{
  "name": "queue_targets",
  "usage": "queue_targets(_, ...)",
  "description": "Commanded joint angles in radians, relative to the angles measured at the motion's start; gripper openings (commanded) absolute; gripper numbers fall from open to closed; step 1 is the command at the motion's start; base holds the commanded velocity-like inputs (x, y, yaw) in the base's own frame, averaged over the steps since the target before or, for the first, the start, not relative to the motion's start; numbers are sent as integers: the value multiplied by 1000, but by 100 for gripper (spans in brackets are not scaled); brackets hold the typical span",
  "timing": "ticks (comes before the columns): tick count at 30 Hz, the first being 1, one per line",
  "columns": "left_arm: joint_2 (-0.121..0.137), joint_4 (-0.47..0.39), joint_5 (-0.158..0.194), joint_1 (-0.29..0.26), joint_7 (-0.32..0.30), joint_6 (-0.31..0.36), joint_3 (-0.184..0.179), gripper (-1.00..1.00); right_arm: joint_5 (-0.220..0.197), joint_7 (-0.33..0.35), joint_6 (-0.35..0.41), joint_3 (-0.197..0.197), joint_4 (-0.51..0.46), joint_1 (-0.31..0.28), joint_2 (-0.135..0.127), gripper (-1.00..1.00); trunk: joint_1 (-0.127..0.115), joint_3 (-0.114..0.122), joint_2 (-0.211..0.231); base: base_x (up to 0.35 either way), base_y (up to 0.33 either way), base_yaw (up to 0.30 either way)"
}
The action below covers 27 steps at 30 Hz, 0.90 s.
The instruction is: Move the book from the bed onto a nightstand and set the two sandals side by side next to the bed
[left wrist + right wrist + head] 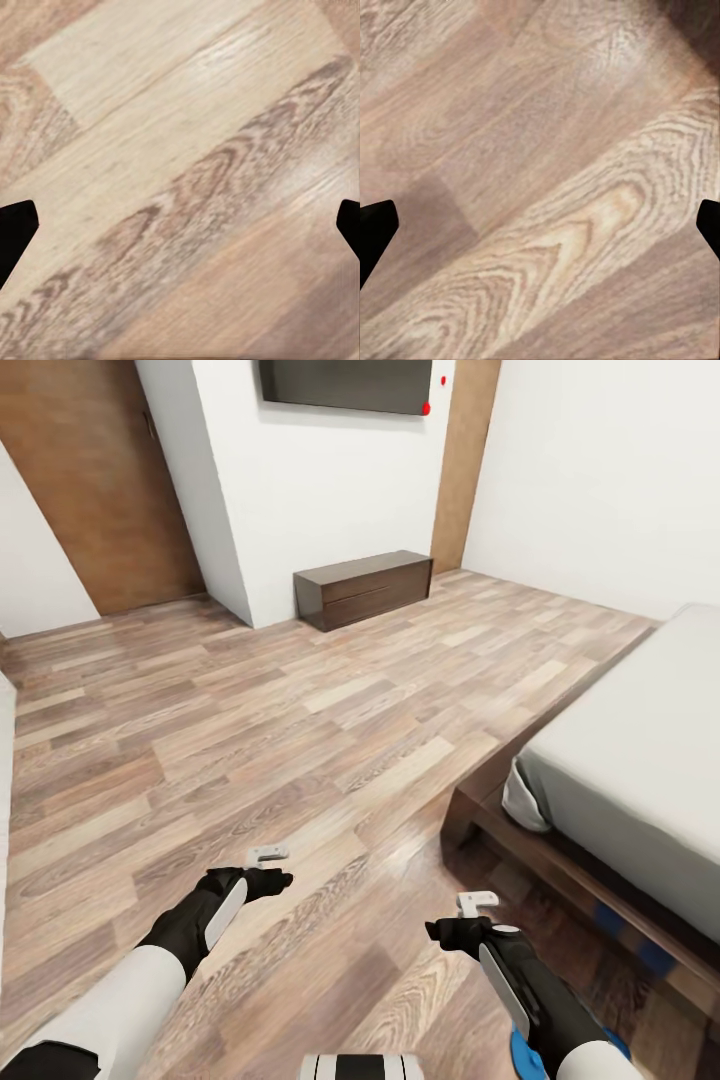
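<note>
Fingers spread wide on both sides: the left end effector hangs released over bare plank floor, nothing between its dark fingertips in the left wrist view. Same story on the right end effector, gaping and empty, its fingertips framing only wood grain. Both arms reach forward and low, forearms angled down, wrists bent so the end effectors face the floor.

Moving outward: beneath the right forearm, at the lower edge of the head view, a bright blue sandal peeks out on the floor, mostly covered by the arm. More blue shows in the shadow under the bed frame, too dim to call. To the right sits the bed, off-white mattress on a dark wooden frame. Across the room, a low dark cabinet stands against the white wall under a wall-mounted screen.

This looks like the approach, nothing grasped yet. The book isn't located on the visible mattress, so the sandal near the right arm looks the likeliest target: the arm would need to pull back and drop onto it.
</note>
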Motion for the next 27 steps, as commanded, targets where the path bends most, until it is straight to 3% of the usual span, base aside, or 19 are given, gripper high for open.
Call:
queue_targets(1, 1, -1, 8, -1, 6, 3, -6, 100, -6, -2, 4, 3, -2, 0, -1, 100, 0, -1, 0, 0, 0, 269)
queue_targets(11, 2, -1, 14, -1, 6, 3, -6, 100, -6, -1, 4, 2, -2, 0, -1, 100, 0, -1, 0, 40, 0, 269)
queue_targets(22, 4, -1, 14, 1, 5, 2, -5, 100, -4, 0, 5, 3, -2, 0, -1, 100, 0, -1, 0, 304, 17, 259)
queue_targets(27, 4, -1, 14, 1, 5, 2, -5, 100, -4, 1, 6, 3, -2, 0, -1, 100, 0, -1, 0, 331, 96, 106)
